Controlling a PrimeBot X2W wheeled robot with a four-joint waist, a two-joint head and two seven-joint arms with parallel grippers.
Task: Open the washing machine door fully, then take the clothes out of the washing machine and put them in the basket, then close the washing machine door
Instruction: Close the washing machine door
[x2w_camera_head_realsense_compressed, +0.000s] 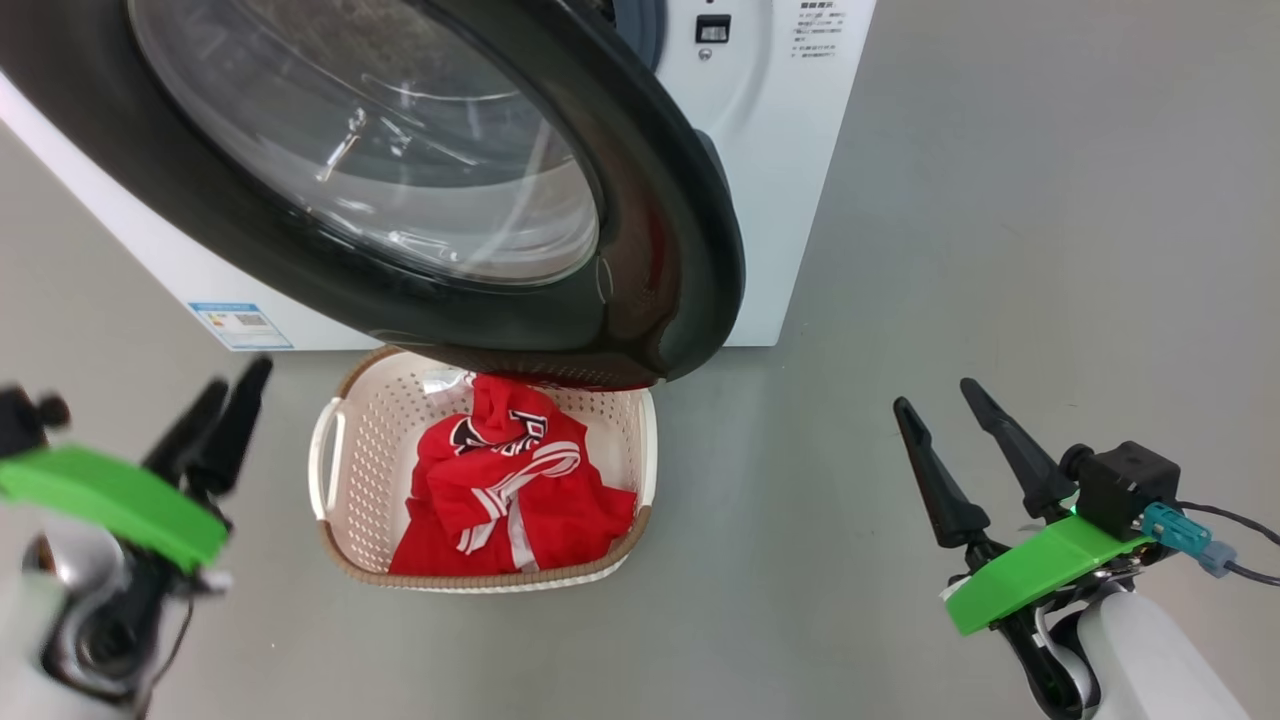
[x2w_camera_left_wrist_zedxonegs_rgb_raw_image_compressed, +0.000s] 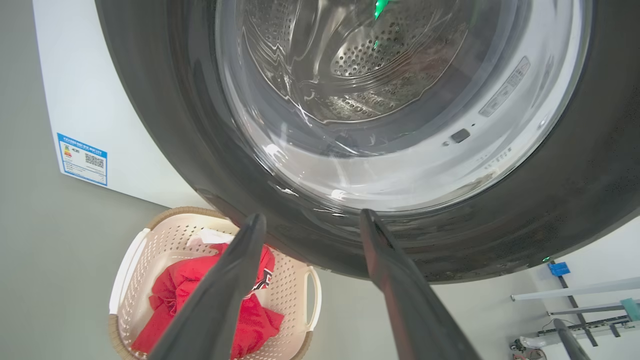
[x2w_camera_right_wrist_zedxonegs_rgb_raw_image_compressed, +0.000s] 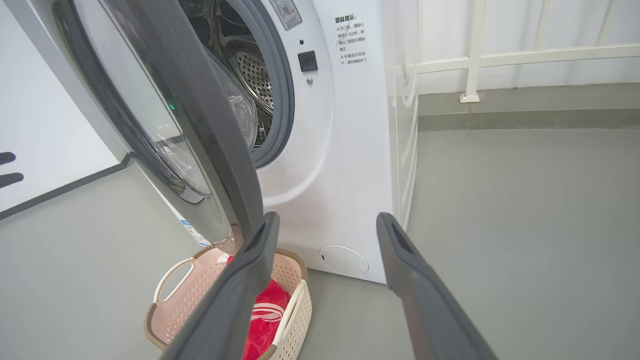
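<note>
now clothes (x2w_camera_head_realsense_compressed: 500, 495) lying in basket (x2w_camera_head_realsense_compressed: 368, 450), washing machine door (x2w_camera_head_realsense_compressed: 665, 210) open.

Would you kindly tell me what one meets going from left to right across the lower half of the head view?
left gripper → basket, with the clothes lying in it → right gripper

I see the left gripper (x2w_camera_left_wrist_zedxonegs_rgb_raw_image_compressed: 312, 216), 2 fingers (x2w_camera_left_wrist_zedxonegs_rgb_raw_image_compressed: 220, 300) apart, empty, facing the washing machine door (x2w_camera_left_wrist_zedxonegs_rgb_raw_image_compressed: 165, 150). The clothes (x2w_camera_left_wrist_zedxonegs_rgb_raw_image_compressed: 252, 317) lie in the basket (x2w_camera_left_wrist_zedxonegs_rgb_raw_image_compressed: 127, 260).
</note>
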